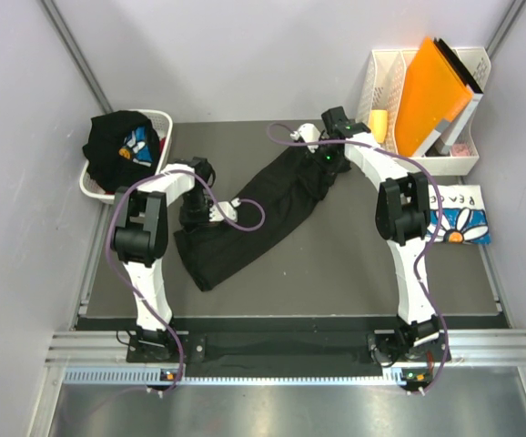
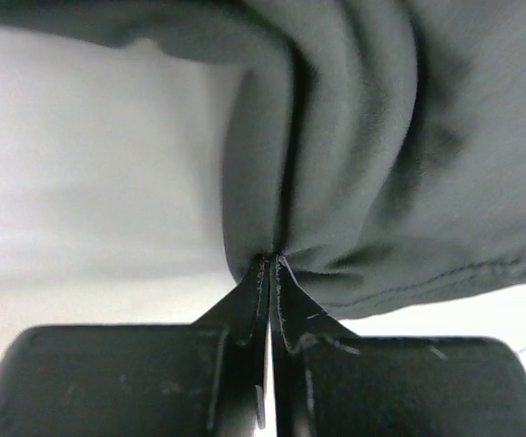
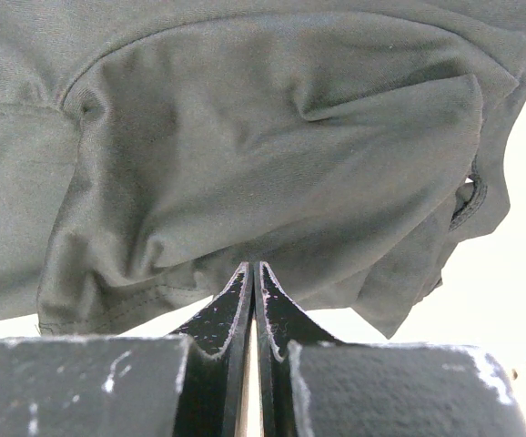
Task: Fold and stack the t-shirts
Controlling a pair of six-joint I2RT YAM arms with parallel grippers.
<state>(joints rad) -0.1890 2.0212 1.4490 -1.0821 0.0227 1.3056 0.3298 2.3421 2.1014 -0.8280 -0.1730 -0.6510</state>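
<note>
Black tee [image 1: 277, 200] in both claws [image 2: 270, 261] [image 3: 252, 267]

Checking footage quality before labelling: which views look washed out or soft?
Top view: even light, sharp, black tee shows little fold detail. Left wrist: background blown white, tee slightly soft. Right wrist: tee reads grey, seams sharp, background overexposed.

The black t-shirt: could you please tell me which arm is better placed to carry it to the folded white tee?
Probably the right: the right end effector pinches the black t-shirt, and the folded white tee lies beside that arm; the left end effector grips the far end.
</note>
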